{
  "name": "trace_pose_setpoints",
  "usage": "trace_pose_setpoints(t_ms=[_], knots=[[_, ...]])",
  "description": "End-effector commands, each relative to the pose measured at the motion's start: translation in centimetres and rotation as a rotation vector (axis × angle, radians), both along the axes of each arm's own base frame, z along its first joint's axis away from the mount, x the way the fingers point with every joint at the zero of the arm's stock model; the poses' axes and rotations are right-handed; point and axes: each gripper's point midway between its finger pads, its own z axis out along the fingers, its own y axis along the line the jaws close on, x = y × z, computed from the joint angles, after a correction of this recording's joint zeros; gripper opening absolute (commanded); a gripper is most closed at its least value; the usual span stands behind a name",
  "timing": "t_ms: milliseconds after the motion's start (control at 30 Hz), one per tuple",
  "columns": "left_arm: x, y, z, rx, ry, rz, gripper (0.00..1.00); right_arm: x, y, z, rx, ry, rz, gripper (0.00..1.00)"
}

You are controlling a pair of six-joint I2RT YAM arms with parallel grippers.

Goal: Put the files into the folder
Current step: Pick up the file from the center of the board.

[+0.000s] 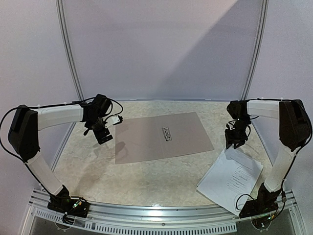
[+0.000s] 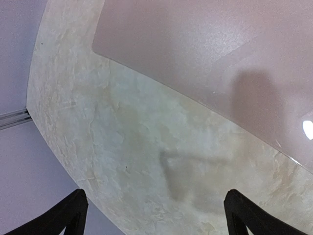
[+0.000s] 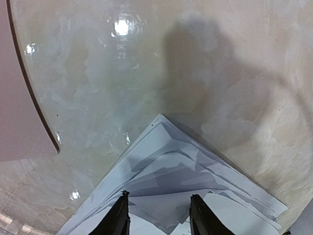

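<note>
1. The folder lies open and flat at the middle of the table, turned slightly askew, with a small silver clip near its centre.
2. The files lie at the near right of the table, skewed. Their far corner points toward the folder's near right corner, with a strip of bare table between them.
3. In the right wrist view the sheets are fanned, so their edges do not line up and several corners show one under another.
4. The left gripper hangs just off the folder's left edge. Its fingers are spread wide with nothing between them, over bare table, and the folder's edge runs across above them in that view.
5. The right gripper hangs over the far corner of the files. Its jaws stand partly apart and hold nothing, and I cannot tell whether the fingertips touch the paper.
6. Bare table runs broad in front of the folder, down to the front rail. A narrower strip lies behind the folder, up to the back wall.
7. Lines of small black print show on the top sheet, too small to read. No marking can be made out on the clip or the folder.
</note>
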Motion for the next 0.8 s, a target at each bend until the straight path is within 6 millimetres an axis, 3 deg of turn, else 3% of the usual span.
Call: trace_pose_setpoints(t_ms=[0,400,500,633,767], knots=[[0.0,-0.3,-0.2,-0.008,0.007,-0.004,0.99,-0.3,0.0,0.6,-0.002,-0.01,0.011,0.45],[0.0,-0.4,-0.1,-0.008,0.007,-0.009,1.0,-0.2,0.0,-0.4,-0.078,0.007,0.087,0.55],[-0.1,-0.3,-0.2,-0.004,0.008,-0.007,1.0,-0.1,0.3,-1.3,-0.07,0.019,0.09,0.44],[-0.1,-0.2,-0.1,-0.002,0.006,-0.007,1.0,0.1,0.5,-2.3,-0.066,0.031,0.083,0.2],[-0.1,-0.1,0.1,0.001,0.0,-0.008,1.0,0.5,1.2,-2.3,-0.051,0.025,0.086,0.03]])
